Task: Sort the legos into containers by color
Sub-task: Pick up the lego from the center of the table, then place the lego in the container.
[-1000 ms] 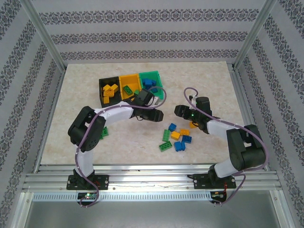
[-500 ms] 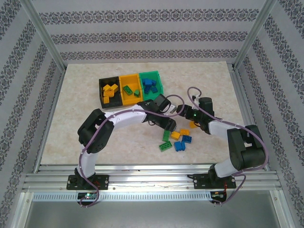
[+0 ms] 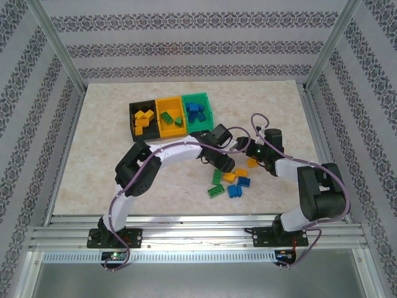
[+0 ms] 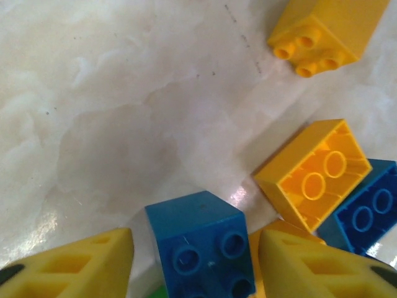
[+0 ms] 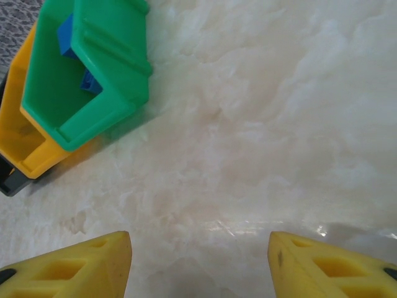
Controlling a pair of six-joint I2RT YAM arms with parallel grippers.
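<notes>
Green, blue & orange legos (image 3: pixel 228 181) lie in a loose pile on the pale marbled tabletop (image 3: pixel 99 167), nearest the arm bases. The L end effector (image 3: pixel 221 163) sits low at the pile's far edge. Seen from its wrist cam, its yellow fingers (image 4: pixel 74 267) are spread w/ a blue lego (image 4: pixel 201 248) btwn them, not pinched: bare tabletop shows on one side of it. Just beyond lie an upturned orange lego (image 4: pixel 313 174) just beside a second blue lego (image 4: pixel 366 208), & a further orange lego (image 4: pixel 325 31) set apart, studs toward the cam. The R end effector (image 3: pixel 243 148) is held near the L one, fingers (image 5: pixel 329 264) spread, nothing btwn. Farthest back the containers (image 3: pixel 156 115) stand in a row: black bin (image 3: pixel 132 118) w/ orange legos, orange bin (image 3: pixel 169 103) w/ green, green bin (image 3: pixel 198 96) w/ blue.
</notes>
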